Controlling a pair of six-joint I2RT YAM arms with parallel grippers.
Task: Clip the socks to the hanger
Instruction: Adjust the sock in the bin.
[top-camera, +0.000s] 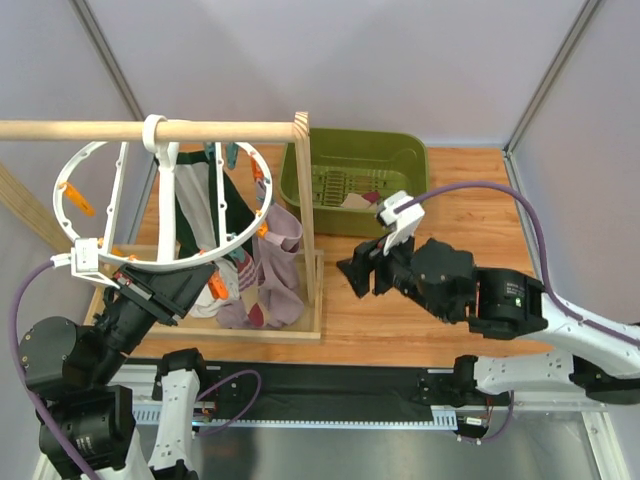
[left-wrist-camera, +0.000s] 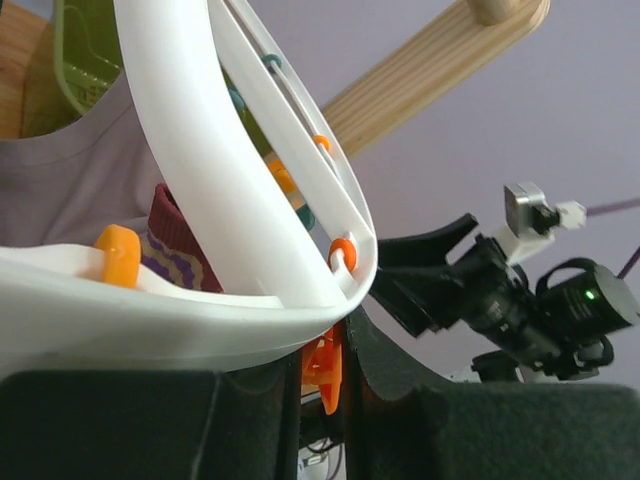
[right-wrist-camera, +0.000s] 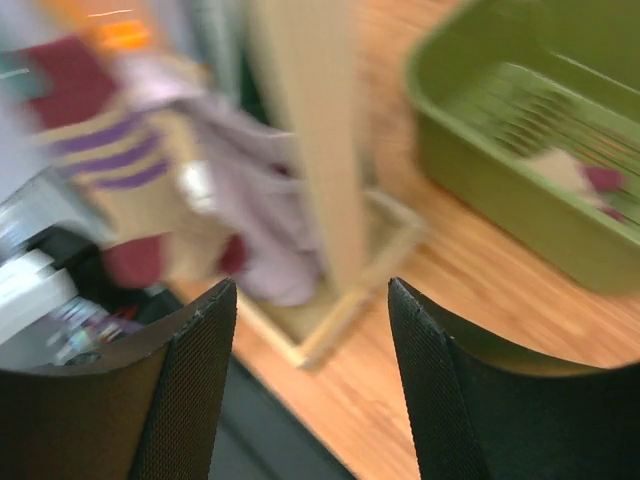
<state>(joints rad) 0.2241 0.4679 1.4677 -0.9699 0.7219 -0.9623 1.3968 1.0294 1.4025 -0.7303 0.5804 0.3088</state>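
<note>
A mauve garment (top-camera: 281, 268) hangs within the wooden frame (top-camera: 309, 205), beside a green bin (top-camera: 335, 222) on the table (top-camera: 440, 335).

No writing could be read.
A small pale marking (top-camera: 511, 289) sat on the dark casing of the right arm (top-camera: 535, 308), too small to make out; the right wrist view was blurred, and no letters or numbers were legible.

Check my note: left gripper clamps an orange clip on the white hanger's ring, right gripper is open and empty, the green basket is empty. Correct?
One error: the green basket is not empty; the right wrist view shows a cream and maroon sock lying in it. The left gripper does clamp an orange clip on the hanger's ring, and the right gripper is open and empty.
</note>
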